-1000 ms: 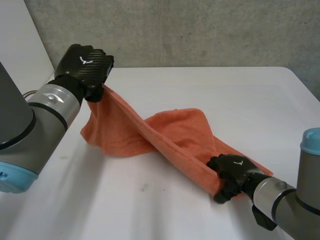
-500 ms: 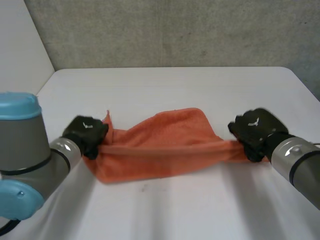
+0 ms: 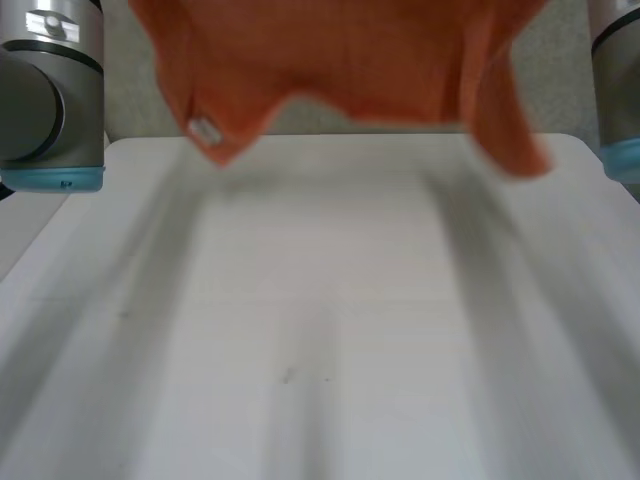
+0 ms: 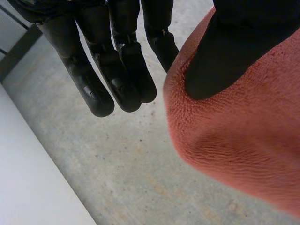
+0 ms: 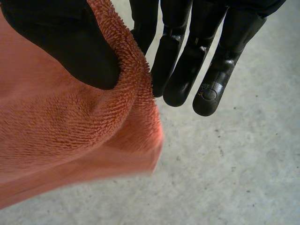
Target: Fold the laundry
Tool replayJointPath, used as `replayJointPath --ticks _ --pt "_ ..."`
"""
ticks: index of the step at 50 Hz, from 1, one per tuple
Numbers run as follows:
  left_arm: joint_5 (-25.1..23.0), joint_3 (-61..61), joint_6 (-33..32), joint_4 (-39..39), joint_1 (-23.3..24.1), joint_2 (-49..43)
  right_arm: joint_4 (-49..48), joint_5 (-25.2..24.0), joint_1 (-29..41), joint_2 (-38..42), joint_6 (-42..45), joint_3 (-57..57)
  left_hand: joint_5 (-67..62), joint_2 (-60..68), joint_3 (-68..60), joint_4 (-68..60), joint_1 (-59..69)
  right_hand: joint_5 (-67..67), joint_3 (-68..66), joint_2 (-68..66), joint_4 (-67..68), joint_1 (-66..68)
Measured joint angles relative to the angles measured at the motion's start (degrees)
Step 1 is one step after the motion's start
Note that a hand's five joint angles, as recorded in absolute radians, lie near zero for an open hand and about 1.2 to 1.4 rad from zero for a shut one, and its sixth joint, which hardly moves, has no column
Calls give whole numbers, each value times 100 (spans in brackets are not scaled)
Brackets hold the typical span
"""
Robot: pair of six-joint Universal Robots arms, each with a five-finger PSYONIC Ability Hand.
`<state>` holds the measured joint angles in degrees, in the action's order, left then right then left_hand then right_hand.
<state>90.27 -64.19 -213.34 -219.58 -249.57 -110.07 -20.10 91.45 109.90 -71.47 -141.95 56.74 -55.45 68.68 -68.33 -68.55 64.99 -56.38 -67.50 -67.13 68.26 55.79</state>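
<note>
Both arms are raised, the left arm (image 3: 50,100) at ten o'clock and the right arm (image 3: 620,90) at two o'clock in the head view, while the left hand (image 4: 117,65) and the right hand (image 5: 187,65) each pinch the cloth (image 4: 243,140) under the thumb, fingers straight.

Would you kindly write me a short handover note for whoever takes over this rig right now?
Left hand: thumb pinches the orange terry towel near its top.
Right hand: thumb pinches the towel near its top on the other side.
The towel hangs spread between the two hands, clear above the white table. A small white label shows at a lower corner.
Done: towel held up and opened out.
Left: lay it flat and fold it. No fold is made yet.
</note>
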Motion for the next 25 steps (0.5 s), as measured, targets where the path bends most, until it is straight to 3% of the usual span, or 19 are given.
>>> replayJointPath --ticks 12,25 --pt "23 -1927 174 122 -197 -53 545 -326 -21 -176 -50 1865 0 3 -4 0 0 -4 -22 0 0 0" --pt "3 -3285 105 535 -292 -1011 1899 -324 -52 1148 -354 2623 0 5 -4 -1 0 -3 -27 -2 -2 -3"
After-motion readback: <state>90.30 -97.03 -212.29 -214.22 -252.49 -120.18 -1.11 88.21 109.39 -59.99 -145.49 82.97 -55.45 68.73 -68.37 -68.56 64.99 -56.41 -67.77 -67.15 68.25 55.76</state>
